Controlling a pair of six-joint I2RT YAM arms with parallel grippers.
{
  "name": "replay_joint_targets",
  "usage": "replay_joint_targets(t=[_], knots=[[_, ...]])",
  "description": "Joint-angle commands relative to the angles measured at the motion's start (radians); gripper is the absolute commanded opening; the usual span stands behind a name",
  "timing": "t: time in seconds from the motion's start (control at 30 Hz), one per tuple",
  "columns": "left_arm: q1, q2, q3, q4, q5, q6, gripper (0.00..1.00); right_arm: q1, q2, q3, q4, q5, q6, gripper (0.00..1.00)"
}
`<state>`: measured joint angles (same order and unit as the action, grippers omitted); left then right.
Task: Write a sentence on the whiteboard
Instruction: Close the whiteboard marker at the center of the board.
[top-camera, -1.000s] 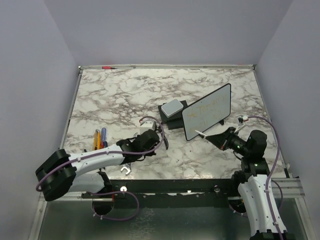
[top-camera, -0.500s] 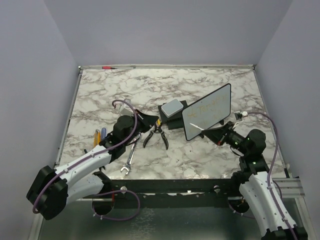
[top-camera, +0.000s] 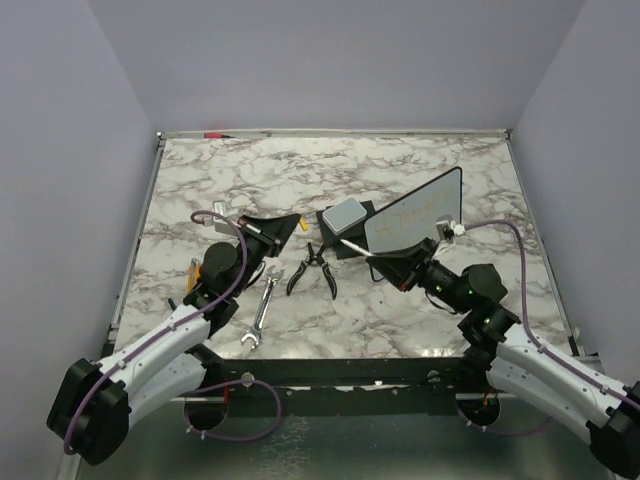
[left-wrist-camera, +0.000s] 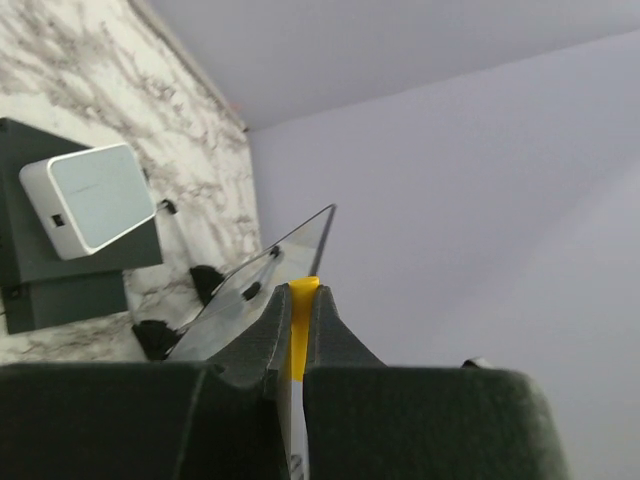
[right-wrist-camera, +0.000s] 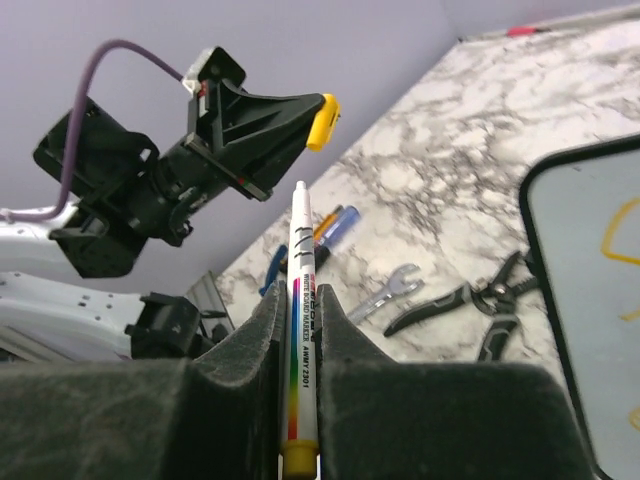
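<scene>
Surface: marbled surface between lilac walls.
Whiteboard: the whiteboard stands tilted at right centre, just right of a black block.
Left pincer: left pincer, raised left of the block, clamped on a yellow piece.
Right pincer: right pincer, by the board's near-left corner, gripping a white marker that points left.
Sentence: the sentence shows as faint yellow strokes on the board's face.
</scene>
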<state>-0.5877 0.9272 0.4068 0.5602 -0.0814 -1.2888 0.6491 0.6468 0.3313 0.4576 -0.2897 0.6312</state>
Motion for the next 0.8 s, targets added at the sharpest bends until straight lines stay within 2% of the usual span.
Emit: replay_joint_targets(t=[0.0, 0.17, 0.33, 0.43, 0.77], knots=[[0.015, -0.082, -0.041, 0.069, -0.112, -0.105, 0.0, 0.147, 0.065, -0.014, 0.243, 0.296, -0.08, 0.01], [0.018, -0.106, -0.043, 0.071, -0.129, -0.152, 0.0, 0.288, 0.25, 0.05, 0.387, 0.404, -0.178, 0.01], [0.022, -0.119, -0.054, 0.085, -0.147, -0.199, 0.0, 0.401, 0.384, 0.091, 0.487, 0.556, -0.25, 0.01], [0.022, -0.134, -0.075, 0.087, -0.168, -0.22, 0.0, 0.469, 0.445, 0.078, 0.608, 0.656, -0.309, 0.01], [0.025, -0.16, -0.114, 0.087, -0.182, -0.271, 0.0, 0.52, 0.578, 0.138, 0.679, 0.722, -0.376, 0.01]])
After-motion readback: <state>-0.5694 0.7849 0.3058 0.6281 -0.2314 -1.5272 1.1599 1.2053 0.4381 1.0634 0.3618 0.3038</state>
